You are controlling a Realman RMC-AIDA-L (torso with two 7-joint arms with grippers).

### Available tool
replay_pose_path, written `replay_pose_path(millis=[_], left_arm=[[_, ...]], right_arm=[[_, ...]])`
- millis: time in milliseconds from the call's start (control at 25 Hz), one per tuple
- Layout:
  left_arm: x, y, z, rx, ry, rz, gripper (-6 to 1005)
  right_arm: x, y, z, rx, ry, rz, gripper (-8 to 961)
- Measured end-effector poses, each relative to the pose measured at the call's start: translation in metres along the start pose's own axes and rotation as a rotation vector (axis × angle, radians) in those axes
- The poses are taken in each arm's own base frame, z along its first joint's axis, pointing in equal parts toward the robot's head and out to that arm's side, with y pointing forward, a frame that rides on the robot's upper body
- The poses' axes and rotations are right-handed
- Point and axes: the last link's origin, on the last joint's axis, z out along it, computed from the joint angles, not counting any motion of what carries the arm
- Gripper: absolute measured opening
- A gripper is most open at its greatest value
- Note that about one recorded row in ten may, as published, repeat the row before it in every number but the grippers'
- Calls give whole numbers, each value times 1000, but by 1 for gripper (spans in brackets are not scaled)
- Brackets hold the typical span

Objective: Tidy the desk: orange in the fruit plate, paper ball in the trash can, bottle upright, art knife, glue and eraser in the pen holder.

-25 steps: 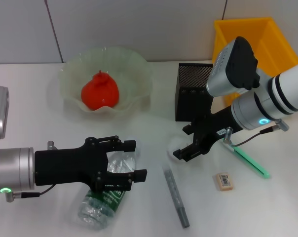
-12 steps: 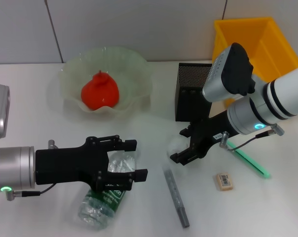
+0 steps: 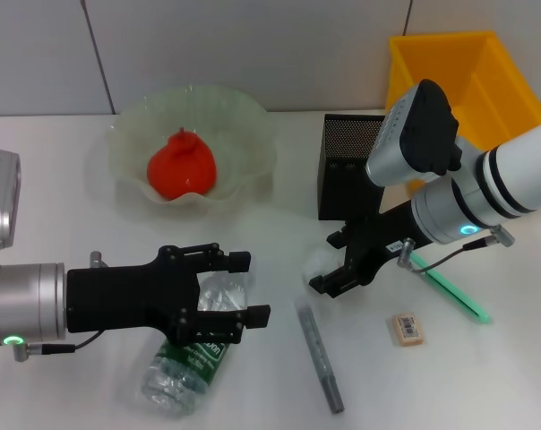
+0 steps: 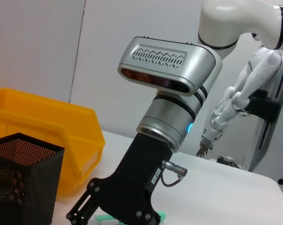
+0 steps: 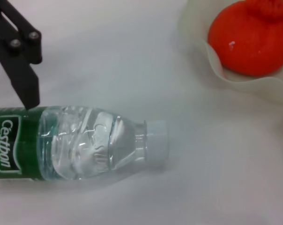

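Head view has my left gripper (image 3: 224, 300) spread wide high above the toppled clear plastic bottle (image 3: 192, 351) near the bench's front edge, gripping nothing yet, seemingly so I can stand it upright.

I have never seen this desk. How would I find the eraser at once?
Start at the black mesh pen holder near the yellow bin. Look toward the desk's near edge, past the right gripper and the green stick. The eraser is the small tan block, short beside the long grey knife.
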Motion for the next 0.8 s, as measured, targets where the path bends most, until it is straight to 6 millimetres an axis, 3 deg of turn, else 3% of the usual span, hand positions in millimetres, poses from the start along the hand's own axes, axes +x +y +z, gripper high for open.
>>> replay_pose_path(millis=[640,800], left_arm=[[4,-2,2,-2,3,9,804],[4,-2,2,-2,4,9,804]], right_arm=[[0,1,3,-7,5,0,693],[-2,2,2,-15,-12,12,583]])
